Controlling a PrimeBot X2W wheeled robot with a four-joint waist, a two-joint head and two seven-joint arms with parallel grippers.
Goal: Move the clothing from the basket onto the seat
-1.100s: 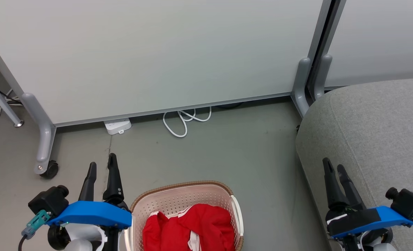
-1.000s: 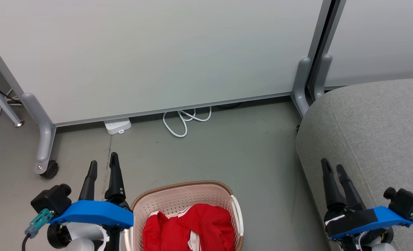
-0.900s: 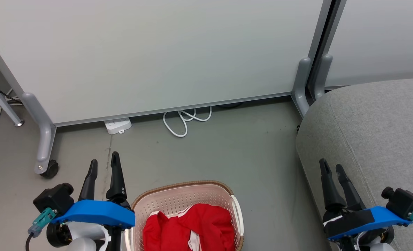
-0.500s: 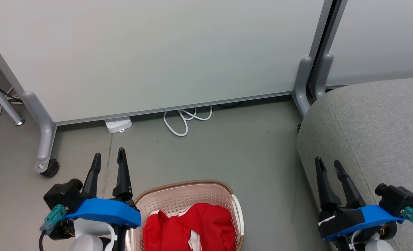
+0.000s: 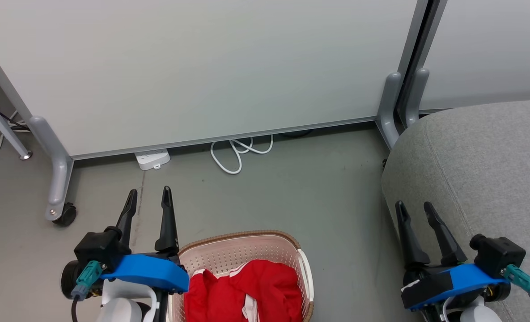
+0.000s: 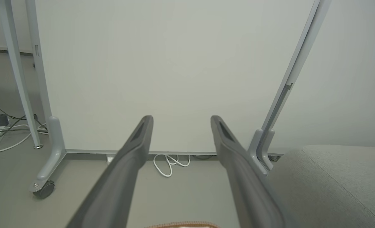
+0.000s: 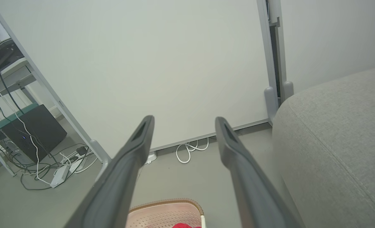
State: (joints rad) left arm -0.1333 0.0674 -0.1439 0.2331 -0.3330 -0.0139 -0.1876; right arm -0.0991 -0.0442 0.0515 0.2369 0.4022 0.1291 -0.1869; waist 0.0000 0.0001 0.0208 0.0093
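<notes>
Red clothing (image 5: 242, 290) with white trim lies bunched in the cream basket (image 5: 229, 252), which has a brown woven rim and stands on the floor at the bottom middle of the head view. The basket's far rim (image 7: 165, 203) also shows in the right wrist view, with a scrap of red clothing (image 7: 184, 225) at the bottom edge. The grey seat (image 5: 484, 165) rises at the right. My left gripper (image 5: 150, 198) hovers open just left of the basket, holding nothing. My right gripper (image 5: 413, 210) is open and empty over the seat's left edge.
A white partition panel (image 5: 193, 67) on grey castor feet (image 5: 59, 183) blocks the far side. A white power strip (image 5: 152, 159) and looped white cable (image 5: 238, 154) lie at its base. Bare grey floor separates basket and seat. Cables and a black box (image 7: 29, 133) sit far left.
Both grippers have shifted inward and a little forward: the left one rightward toward the basket, the right one leftward along the seat's edge. Both stay open. The clothing has not moved.
</notes>
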